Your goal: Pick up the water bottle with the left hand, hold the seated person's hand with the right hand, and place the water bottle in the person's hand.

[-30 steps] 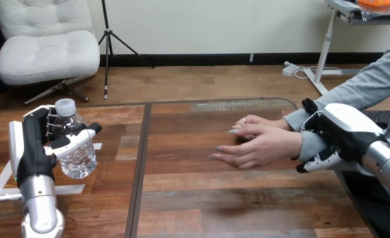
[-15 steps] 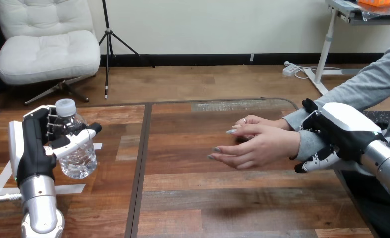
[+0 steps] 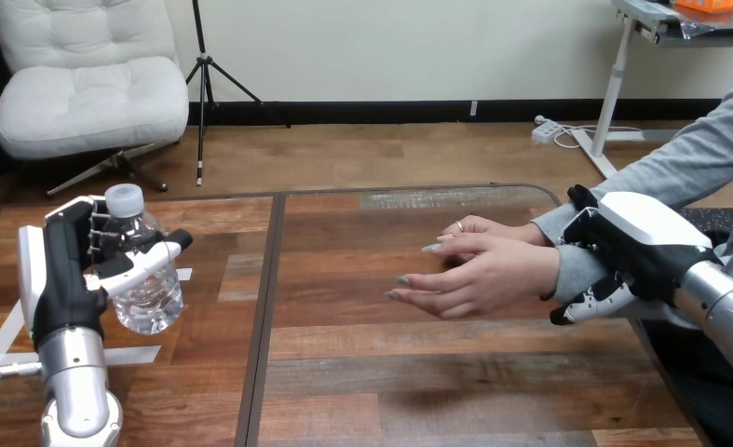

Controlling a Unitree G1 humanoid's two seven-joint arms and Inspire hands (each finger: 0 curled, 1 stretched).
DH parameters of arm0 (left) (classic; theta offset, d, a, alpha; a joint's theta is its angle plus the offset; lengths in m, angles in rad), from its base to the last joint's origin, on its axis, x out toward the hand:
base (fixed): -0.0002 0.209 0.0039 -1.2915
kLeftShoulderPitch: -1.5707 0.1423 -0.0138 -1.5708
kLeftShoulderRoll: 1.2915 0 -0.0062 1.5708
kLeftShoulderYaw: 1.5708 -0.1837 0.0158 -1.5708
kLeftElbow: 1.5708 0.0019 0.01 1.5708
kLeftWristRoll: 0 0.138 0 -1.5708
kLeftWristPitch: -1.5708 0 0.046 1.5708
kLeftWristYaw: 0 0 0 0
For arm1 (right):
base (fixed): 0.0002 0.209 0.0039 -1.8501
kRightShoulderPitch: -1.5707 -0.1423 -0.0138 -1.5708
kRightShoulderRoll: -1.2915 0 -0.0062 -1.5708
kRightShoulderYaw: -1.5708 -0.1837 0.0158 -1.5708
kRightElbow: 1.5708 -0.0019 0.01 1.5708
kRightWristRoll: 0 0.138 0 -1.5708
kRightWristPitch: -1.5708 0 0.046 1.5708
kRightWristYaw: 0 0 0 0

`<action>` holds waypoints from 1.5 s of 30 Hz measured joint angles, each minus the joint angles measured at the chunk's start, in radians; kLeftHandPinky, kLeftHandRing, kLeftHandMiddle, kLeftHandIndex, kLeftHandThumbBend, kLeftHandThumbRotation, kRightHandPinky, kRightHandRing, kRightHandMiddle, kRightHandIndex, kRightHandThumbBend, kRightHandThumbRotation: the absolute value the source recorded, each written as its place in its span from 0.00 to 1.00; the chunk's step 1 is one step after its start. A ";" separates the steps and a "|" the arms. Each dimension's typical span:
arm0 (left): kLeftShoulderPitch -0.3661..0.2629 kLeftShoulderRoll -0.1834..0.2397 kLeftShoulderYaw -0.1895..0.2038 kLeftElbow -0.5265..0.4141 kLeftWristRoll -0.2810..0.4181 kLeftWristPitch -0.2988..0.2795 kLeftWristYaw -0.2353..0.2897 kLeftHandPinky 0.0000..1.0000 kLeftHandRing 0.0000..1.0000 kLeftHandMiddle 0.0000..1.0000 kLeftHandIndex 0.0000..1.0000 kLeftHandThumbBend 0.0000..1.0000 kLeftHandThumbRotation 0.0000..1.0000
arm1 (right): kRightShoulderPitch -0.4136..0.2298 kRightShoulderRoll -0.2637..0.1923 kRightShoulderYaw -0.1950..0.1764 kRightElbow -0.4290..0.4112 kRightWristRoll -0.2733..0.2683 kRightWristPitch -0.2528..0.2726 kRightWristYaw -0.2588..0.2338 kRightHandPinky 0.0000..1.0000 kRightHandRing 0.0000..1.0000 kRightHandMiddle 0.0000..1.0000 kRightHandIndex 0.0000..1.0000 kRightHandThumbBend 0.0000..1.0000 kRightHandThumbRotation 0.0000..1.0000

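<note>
- Left hand (image 3: 64,279): fingers and thumb curled round the upright clear plastic water bottle (image 3: 148,293), white-capped, at the left of the wooden table (image 3: 418,372).
- Right hand (image 3: 646,247): fingers clasp the person's grey-sleeved wrist (image 3: 572,270), well apart from the bottle.

At left, upright forearm (image 3: 72,372); left hand (image 3: 60,279) curled round bottle (image 3: 146,284), thumb across its front. At right, right hand (image 3: 644,247) clasped round person's wrist (image 3: 572,270), fingers above, thumb below.
</note>
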 measured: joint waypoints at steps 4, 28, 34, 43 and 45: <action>0.004 -0.002 -0.002 -0.015 0.001 0.003 0.000 0.37 0.40 0.44 0.44 0.71 0.00 | 0.000 0.003 -0.001 -0.002 0.001 0.000 0.008 0.16 0.21 0.26 0.28 0.69 0.00; 0.006 -0.036 -0.021 -0.050 0.003 0.014 -0.017 0.37 0.40 0.43 0.44 0.71 0.00 | -0.002 0.029 -0.001 -0.011 0.001 0.013 0.023 0.16 0.20 0.26 0.27 0.68 0.00; 0.006 -0.041 -0.026 -0.052 0.000 0.014 -0.033 0.37 0.40 0.43 0.43 0.70 0.00 | -0.002 0.035 -0.001 -0.011 0.001 0.013 0.024 0.17 0.21 0.27 0.27 0.68 0.00; 0.006 -0.055 -0.037 -0.069 0.000 0.033 -0.040 0.37 0.40 0.43 0.43 0.70 0.00 | -0.002 0.040 -0.001 -0.011 0.001 0.013 0.024 0.17 0.21 0.27 0.27 0.69 0.00; 0.006 -0.060 -0.038 -0.073 0.000 0.036 -0.042 0.37 0.40 0.43 0.43 0.70 0.00 | -0.002 0.041 -0.001 -0.011 0.001 0.013 0.024 0.17 0.21 0.26 0.27 0.69 0.00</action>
